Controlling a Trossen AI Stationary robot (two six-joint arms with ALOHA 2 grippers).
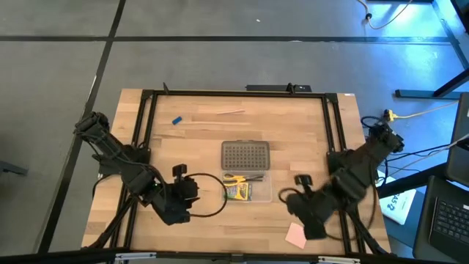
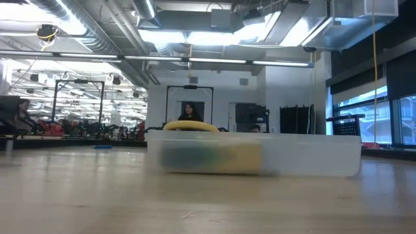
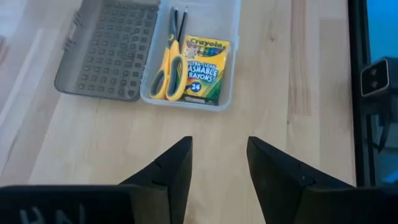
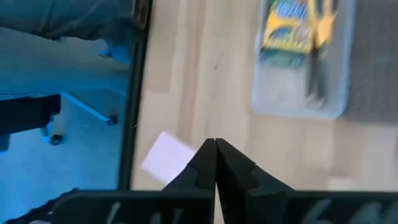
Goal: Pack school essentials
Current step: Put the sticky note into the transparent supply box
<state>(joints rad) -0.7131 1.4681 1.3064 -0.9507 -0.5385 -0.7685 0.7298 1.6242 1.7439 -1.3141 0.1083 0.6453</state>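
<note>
Scissors (image 3: 168, 68) & crayon box (image 3: 207, 68) lie side by side in clear case (image 3: 231, 74) at table centre; L gripper (image 3: 217, 165) parted, empty; R gripper (image 4: 215, 163) closed, empty, near sticky pad (image 1: 296, 235).

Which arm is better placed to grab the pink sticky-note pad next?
Probably right. The pink sticky-note pad lies just beside the right gripper, which is shut and empty; the open left gripper sits left of the clear case.
</note>
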